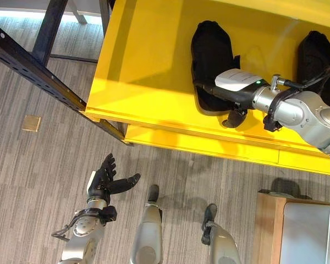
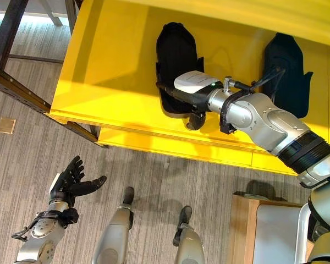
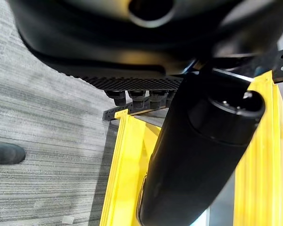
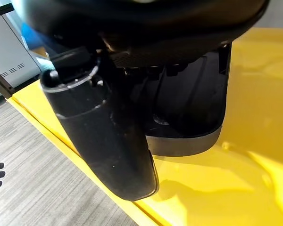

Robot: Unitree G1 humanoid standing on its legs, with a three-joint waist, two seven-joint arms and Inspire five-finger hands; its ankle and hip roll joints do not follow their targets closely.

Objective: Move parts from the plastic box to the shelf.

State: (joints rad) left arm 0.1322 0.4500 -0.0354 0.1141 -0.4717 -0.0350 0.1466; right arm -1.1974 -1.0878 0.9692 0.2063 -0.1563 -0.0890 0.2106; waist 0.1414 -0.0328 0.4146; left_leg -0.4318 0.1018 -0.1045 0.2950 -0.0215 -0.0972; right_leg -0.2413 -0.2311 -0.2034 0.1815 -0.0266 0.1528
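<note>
Left eye view shows my left hand (image 1: 105,179) low over the floor, fingers spread loosely, holding nothing. Farther off, my right hand (image 2: 188,93) reaches onto the yellow shelf (image 2: 121,60), lying over a black part (image 2: 175,49); whether its fingers grip it I cannot tell. Another black part (image 2: 289,69) lies beyond.

The left hand (image 1: 103,181) sits low in the lower left of the left eye view, fingers spread and straight, thumb stretched out sideways, holding nothing. The right arm reaches in from the right edge toward the upper middle, nearly level; the right hand (image 2: 182,93) lies flat there, its fingers hidden beneath it.
</note>
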